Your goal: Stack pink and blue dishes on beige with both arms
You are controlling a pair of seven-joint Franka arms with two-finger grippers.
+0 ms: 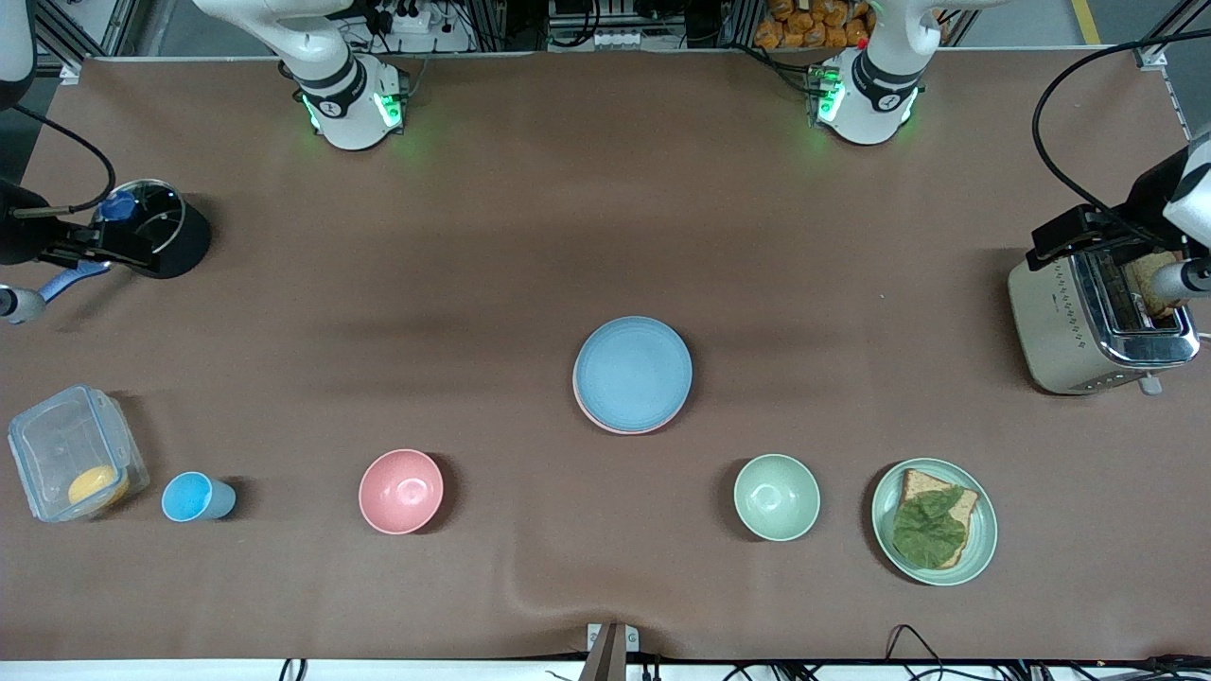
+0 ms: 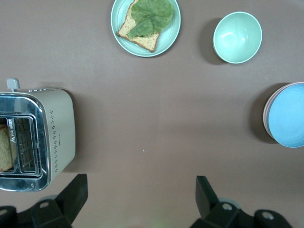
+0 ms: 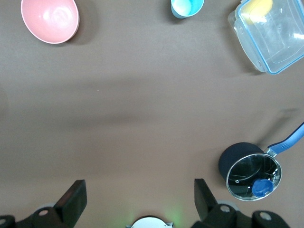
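The blue plate (image 1: 632, 372) is seen lying squarely on the pink plate (image 1: 605, 422) at the middle of the tabletop (image 1: 605, 236), with only a thin pink edge showing under it; a paler rim below, probably the beige plate (image 2: 265, 114), is hinted at in the left wrist view alone, so the stack is judged to be complete or nearly so. The left gripper (image 2: 142, 192) is held high over the toaster (image 1: 1097, 322) end of the tabletop, its jaws spread wide and empty, the stack lying well off to one side of them. The right gripper (image 3: 140, 194) is held over bare tabletop near the black pot (image 3: 249, 170), its jaws likewise wide apart with nothing between them. Any remaining step would be best done by keeping both arms high and clear, so that the plates are not nudged out of line. The green bowl (image 1: 777, 497) and the sandwich plate (image 1: 935, 521) are shown in the front and left wrist views; the pink bowl (image 3: 50, 20), blue cup (image 3: 187, 7) and clear box (image 3: 268, 33) appear in the right wrist view instead.
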